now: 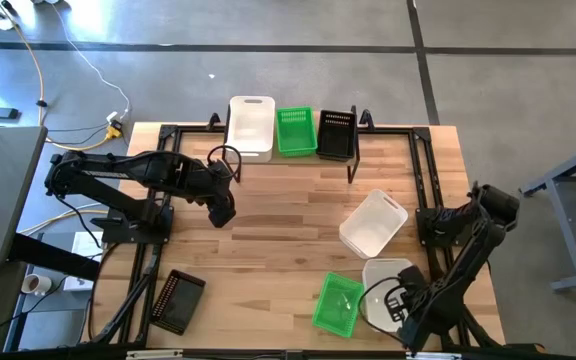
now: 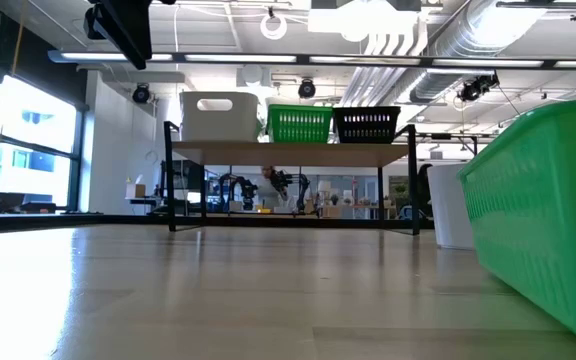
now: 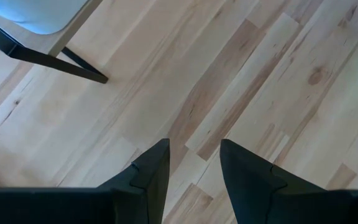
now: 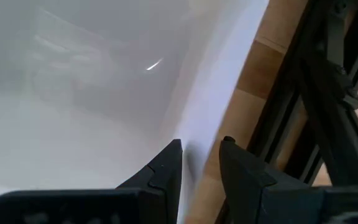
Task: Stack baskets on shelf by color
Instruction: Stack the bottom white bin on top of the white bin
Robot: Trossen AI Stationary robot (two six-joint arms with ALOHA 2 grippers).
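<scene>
The shelf (image 1: 288, 158) stands at the table's far middle. On its top sit a white basket (image 1: 251, 125), a green basket (image 1: 295, 130) and a black basket (image 1: 336, 133), side by side; they also show in the low view (image 2: 218, 117). My left gripper (image 1: 223, 208) hangs open and empty over bare table in front of the shelf's left end. My right gripper (image 4: 201, 152) is open at the table's near right. It stands at a white basket (image 1: 380, 282), one finger inside its wall (image 4: 191, 93) and one outside.
Another white basket (image 1: 373, 222) lies right of centre. A green basket (image 1: 338, 303) lies near the front edge and fills the low view's right side (image 2: 548, 220). A black basket (image 1: 175, 300) lies at the near left, by the left arm's frame. The middle of the table is bare wood.
</scene>
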